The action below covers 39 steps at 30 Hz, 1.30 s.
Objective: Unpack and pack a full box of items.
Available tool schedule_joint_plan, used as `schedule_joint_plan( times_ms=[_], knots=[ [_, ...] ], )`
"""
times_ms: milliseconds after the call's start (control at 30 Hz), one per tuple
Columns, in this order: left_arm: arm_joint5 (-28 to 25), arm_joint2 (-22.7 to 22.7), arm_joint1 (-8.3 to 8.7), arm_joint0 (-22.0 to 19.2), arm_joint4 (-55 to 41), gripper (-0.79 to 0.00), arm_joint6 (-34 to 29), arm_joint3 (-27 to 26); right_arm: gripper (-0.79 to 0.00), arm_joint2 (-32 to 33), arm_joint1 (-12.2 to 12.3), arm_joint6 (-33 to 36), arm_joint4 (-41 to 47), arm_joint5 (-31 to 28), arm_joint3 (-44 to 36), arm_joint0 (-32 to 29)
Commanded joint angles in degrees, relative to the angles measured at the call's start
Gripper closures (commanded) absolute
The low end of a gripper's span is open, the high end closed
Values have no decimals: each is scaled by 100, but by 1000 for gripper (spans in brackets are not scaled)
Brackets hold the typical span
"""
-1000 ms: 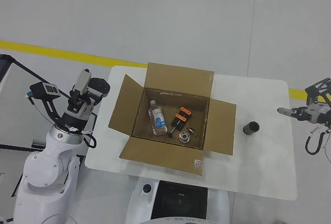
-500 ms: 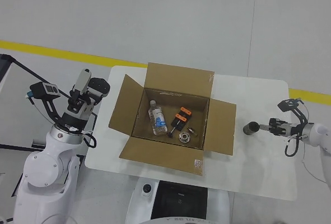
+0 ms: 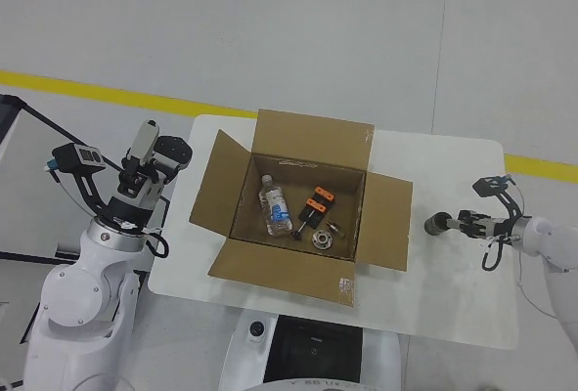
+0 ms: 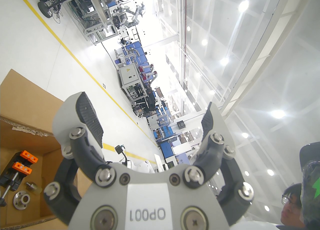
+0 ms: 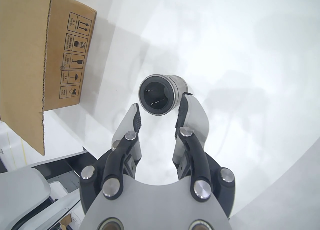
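Observation:
An open cardboard box [image 3: 269,260] stands mid-table; inside lie a clear bottle [image 3: 275,205], an orange-and-black clamp [image 3: 315,204] and a metal flange [image 3: 320,238]. To the box's right a dark metal cylinder [image 3: 438,224] stands on the white table. My right gripper [image 3: 455,223] is low over the table beside it; in the right wrist view it [image 5: 160,114] is open, fingertips either side of the cylinder's [image 5: 160,97] near end, not gripping it. My left gripper [image 3: 161,152] is held up off the table's left side, open and empty [image 4: 150,118]. Clamp [image 4: 21,166] and flange [image 4: 22,199] show below it.
The box's side flap [image 3: 385,221] folds out towards the cylinder; its printed wall [image 5: 65,63] is close by in the right wrist view. The white table [image 3: 455,303] has bare room around and in front of the cylinder. A yellow floor line [image 3: 93,94] runs behind.
My right arm swung in from beyond the table's right edge towards the box and came down until its fingers reached the cylinder. The left arm and the box's contents stayed put.

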Motion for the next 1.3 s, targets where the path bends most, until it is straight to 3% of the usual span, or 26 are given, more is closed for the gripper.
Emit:
schedule_joint_plan(
  times_ms=[0, 467, 1100, 1200, 1233, 1267],
  knots=[
    [0, 0, 0, 0, 0, -785, 0, 0, -206, -23, 5, 10, 8, 13, 25, 34],
    [0, 0, 0, 0, 0, -785, 0, 0, -203, -461, -19, -193, -196, 261, 386, 369],
    [0, 0, 0, 0, 0, -785, 0, 0, -179, -1172, -115, -290, -310, 3, 1266, 1058],
    [0, 0, 0, 0, 0, -785, 0, 0, -95, -1257, -125, -343, -384, 18, 1312, 1121],
    [0, 0, 0, 0, 0, -785, 0, 0, 0, -1280, -129, -364, -389, 25, 1322, 1128],
    [0, 0, 0, 0, 0, -785, 0, 0, 0, -1287, -127, -380, -416, 33, 1337, 1151]
  ],
)
